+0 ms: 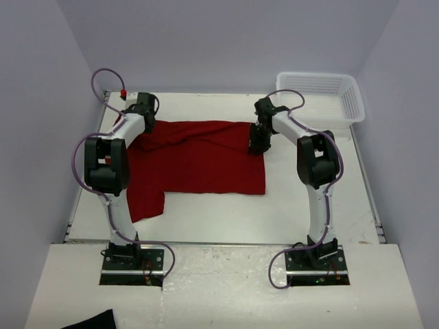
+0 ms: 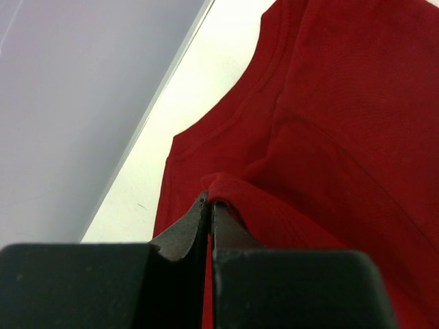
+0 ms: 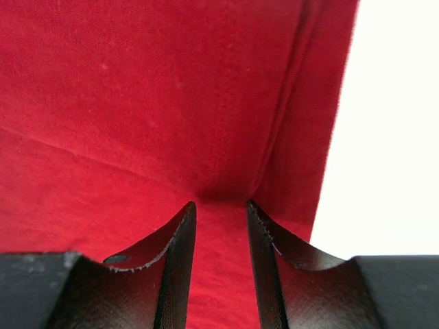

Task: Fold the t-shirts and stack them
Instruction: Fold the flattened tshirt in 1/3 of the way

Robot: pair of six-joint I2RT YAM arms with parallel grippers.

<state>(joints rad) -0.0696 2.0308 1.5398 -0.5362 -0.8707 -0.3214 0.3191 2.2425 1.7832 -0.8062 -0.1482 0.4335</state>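
Observation:
The dark red t-shirt (image 1: pixel 199 164) lies spread across the middle of the white table, with one sleeve hanging toward the near left. My left gripper (image 1: pixel 145 129) sits at the shirt's far left corner. In the left wrist view this gripper (image 2: pixel 208 202) is shut on a raised fold of the t-shirt (image 2: pixel 343 103) beside the curved neckline. My right gripper (image 1: pixel 258 144) stands at the shirt's far right corner. Seen from the right wrist, that gripper (image 3: pixel 221 203) is open, and its fingertips rest on the t-shirt (image 3: pixel 137 103) just inside the right hem, with cloth showing between the fingers.
A white mesh basket (image 1: pixel 351 103) stands at the far right corner of the table (image 1: pixel 288 212). A black cloth scrap (image 1: pixel 92 321) lies on the near ledge at the lower left. Grey walls close in on the left, back and right.

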